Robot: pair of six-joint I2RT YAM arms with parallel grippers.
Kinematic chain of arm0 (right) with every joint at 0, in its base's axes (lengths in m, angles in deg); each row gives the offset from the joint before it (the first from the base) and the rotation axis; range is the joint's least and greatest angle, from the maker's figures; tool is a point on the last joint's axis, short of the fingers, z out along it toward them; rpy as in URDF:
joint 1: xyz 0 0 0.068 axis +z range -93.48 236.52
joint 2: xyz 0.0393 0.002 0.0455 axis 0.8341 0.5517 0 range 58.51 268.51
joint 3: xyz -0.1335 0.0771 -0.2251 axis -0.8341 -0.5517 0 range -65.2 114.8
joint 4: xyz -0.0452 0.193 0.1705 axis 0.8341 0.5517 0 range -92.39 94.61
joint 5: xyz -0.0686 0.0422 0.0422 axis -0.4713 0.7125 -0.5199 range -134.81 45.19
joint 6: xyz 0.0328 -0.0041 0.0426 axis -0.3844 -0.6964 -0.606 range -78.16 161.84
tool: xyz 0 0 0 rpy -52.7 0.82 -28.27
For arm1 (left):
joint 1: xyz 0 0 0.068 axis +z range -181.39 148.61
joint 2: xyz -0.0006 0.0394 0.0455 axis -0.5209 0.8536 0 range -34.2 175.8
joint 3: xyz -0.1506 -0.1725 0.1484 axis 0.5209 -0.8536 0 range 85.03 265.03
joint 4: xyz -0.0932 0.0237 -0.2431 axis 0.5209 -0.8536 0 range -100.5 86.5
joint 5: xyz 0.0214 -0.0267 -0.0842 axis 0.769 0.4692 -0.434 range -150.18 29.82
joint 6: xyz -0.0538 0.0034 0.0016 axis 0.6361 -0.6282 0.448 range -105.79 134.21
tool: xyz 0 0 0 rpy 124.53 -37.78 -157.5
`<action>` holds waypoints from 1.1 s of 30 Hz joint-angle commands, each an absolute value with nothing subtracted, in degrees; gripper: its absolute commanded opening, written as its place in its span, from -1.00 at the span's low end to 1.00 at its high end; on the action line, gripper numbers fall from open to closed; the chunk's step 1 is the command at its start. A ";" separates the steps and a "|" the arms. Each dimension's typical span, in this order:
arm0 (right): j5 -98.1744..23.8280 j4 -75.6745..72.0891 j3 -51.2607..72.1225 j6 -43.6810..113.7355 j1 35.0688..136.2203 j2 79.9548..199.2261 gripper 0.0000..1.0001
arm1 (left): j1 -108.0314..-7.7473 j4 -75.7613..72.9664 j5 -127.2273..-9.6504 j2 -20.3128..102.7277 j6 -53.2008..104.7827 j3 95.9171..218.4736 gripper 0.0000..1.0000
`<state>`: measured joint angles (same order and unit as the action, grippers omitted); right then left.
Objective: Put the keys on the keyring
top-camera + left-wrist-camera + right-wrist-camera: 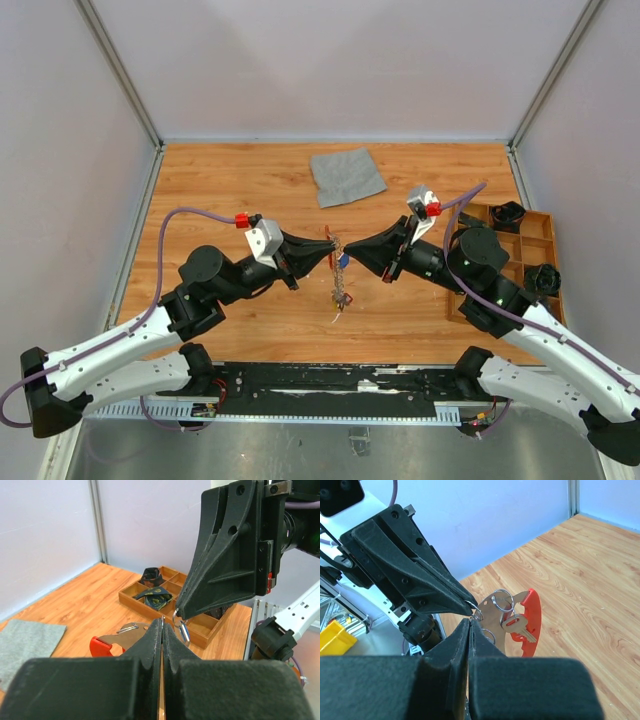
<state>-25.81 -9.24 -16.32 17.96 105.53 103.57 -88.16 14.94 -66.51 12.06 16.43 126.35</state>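
Top external view: table (230, 190), wooden top.
- Left gripper (318, 255) and right gripper (362, 252): tips almost meet at mid-table, both with fingers pressed together.
- Keyring (332, 242): between the two tips. Only a red fleck is visible, with one blue key head (343, 260) just beside it. The rest is too small to make out.
- Chain (340, 295): thin and silvery, trailing from the keyring toward the near edge.
- Grey cloth (347, 175): well apart, toward the far side.
- Compartment tray (530, 215): at the right edge. Its dark contents cannot be identified and are partly covered by the right arm.

Left wrist view: own fingers hide most of the keyring, leaving a red end (99, 645) and a tan tag (127, 640). One silvery key (184, 632) hangs at the right gripper's tip.

Right wrist view: red loop (532, 620), wire split rings (502, 600) and a silvery key (520, 626) are bunched at both tips, above the table. The pinch points are covered, so which gripper carries them cannot be told. A yellow object (335, 635) is cut off at the left.
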 commanded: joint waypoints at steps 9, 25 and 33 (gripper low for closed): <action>-28.88 -14.87 -17.62 13.38 106.19 103.20 -0.99 | -88.69 19.44 -65.95 11.23 16.63 126.85 -0.99; -29.16 -15.29 -17.37 12.40 106.20 104.25 -0.99 | -88.68 19.10 -66.40 11.57 16.53 127.23 -0.99; -30.34 -13.50 -17.16 12.22 106.19 104.83 -0.99 | -88.67 19.26 -66.41 11.52 16.52 127.13 -0.99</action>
<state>-28.45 -12.85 -17.19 13.29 105.53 104.92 -88.16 15.31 -66.26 12.04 16.60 126.35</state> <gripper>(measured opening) 0.009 0.011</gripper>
